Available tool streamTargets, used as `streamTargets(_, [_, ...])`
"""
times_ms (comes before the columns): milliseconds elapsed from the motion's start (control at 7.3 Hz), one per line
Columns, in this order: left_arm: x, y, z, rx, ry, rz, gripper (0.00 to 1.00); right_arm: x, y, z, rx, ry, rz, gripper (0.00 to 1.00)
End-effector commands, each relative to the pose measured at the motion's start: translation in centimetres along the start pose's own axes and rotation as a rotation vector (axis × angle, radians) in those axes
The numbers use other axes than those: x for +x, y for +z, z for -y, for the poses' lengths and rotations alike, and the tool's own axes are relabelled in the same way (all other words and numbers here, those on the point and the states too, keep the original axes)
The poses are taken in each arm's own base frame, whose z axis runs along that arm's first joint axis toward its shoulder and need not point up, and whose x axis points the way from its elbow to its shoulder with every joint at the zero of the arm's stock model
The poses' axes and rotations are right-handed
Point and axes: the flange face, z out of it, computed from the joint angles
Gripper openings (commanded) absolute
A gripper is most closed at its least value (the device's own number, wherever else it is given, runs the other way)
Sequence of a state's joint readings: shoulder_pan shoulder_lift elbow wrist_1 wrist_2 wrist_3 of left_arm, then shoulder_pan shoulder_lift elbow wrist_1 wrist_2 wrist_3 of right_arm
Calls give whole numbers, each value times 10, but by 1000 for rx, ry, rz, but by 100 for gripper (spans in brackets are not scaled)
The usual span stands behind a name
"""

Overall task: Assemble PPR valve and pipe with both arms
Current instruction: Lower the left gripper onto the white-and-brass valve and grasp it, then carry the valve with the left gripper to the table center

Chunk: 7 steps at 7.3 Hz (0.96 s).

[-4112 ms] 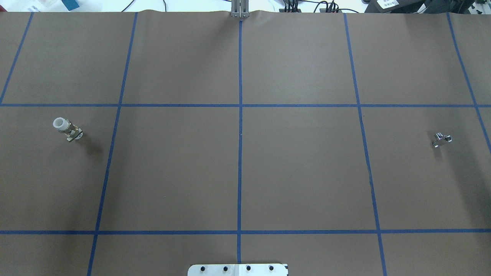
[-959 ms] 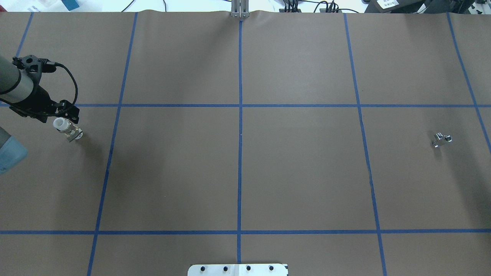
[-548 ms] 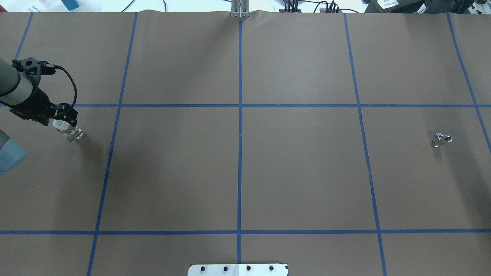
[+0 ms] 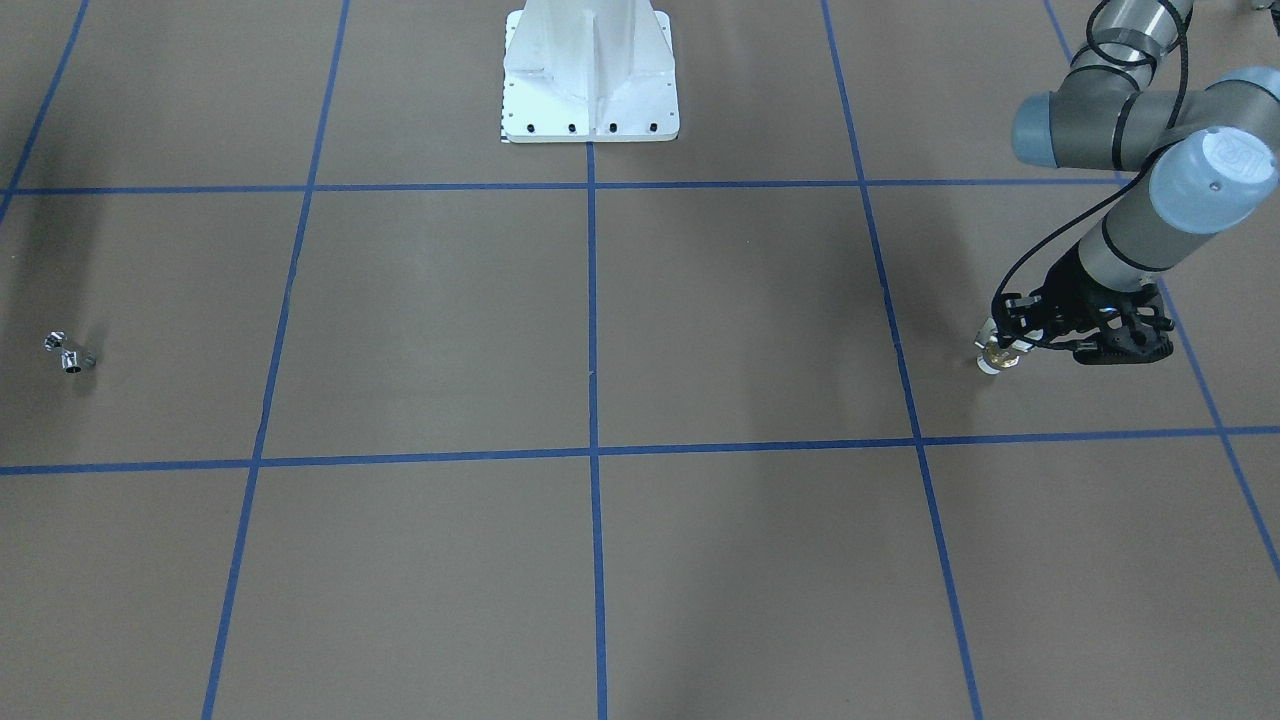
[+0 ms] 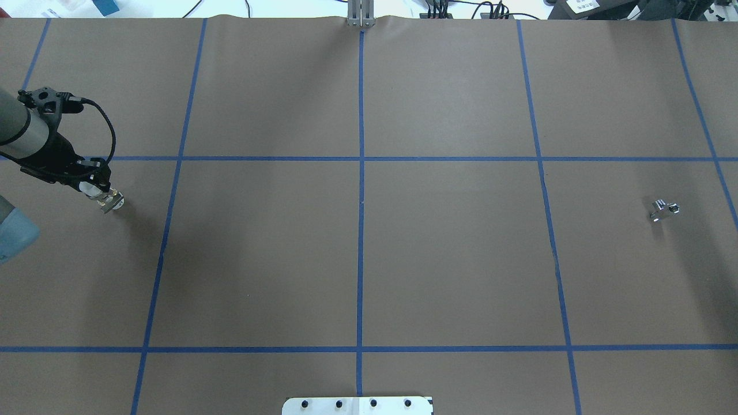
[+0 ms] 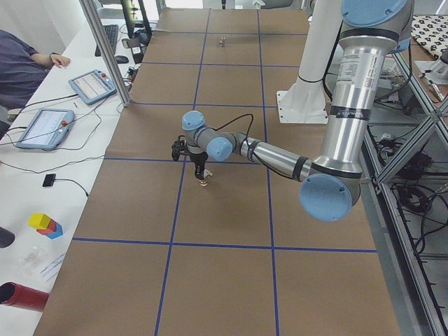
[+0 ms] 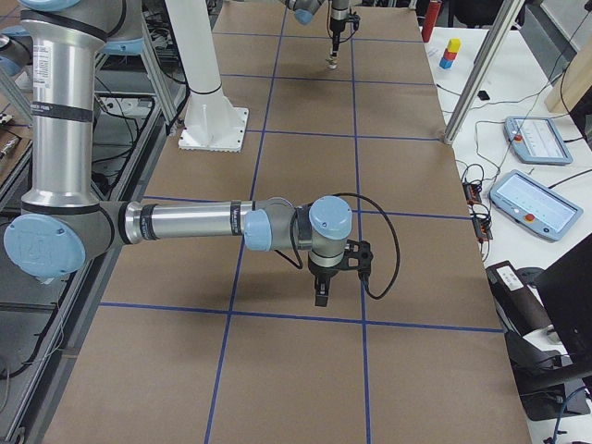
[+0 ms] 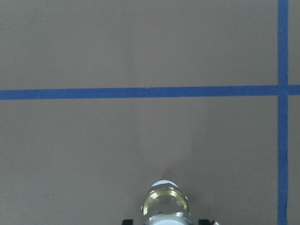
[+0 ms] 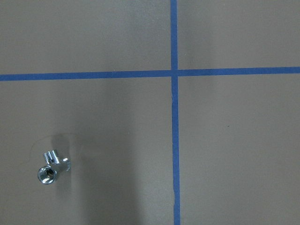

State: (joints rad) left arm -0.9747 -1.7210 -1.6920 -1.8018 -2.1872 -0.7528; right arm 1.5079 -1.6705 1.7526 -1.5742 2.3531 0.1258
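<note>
The PPR valve (image 5: 110, 200) stands upright on the brown table at the far left, white end up; it also shows in the front view (image 4: 1000, 358) and at the bottom of the left wrist view (image 8: 165, 206). My left gripper (image 5: 93, 184) is down over its top, fingers closing around the white end. The silver pipe (image 5: 665, 209) lies alone at the far right, also in the front view (image 4: 68, 353) and the right wrist view (image 9: 51, 168). My right gripper (image 7: 320, 296) hangs over the table, seen only from the side; I cannot tell if it is open or shut.
The white bolted pedestal (image 4: 590, 80) stands at the robot's edge of the table. Blue tape lines (image 5: 361, 202) divide the brown cover into squares. Tablets (image 6: 91, 85) and a seated person (image 6: 21, 63) are at a side desk beyond the far edge.
My left arm came in from the left, lowered its gripper over the valve's white end and began to draw the fingers in around it. The valve and the pipe have not moved.
</note>
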Motion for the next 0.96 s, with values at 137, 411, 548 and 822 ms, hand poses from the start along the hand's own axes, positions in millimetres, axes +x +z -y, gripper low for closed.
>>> streamTargets(137, [33, -42, -9, -55, -46, 1, 0, -3, -2, 5, 2, -2, 2, 99])
streamTargets(411, [123, -106, 21, -49, -52, 9, 0, -8, -6, 7, 12, -2, 6, 99])
streamTargets(548, [179, -132, 28, -66, -38, 10, 0, -6, -5, 6, 10, 0, 3, 99])
streamTargets(822, [285, -172, 24, -68, -79, -28, 0, -19, -18, 22, 38, -21, -6, 99])
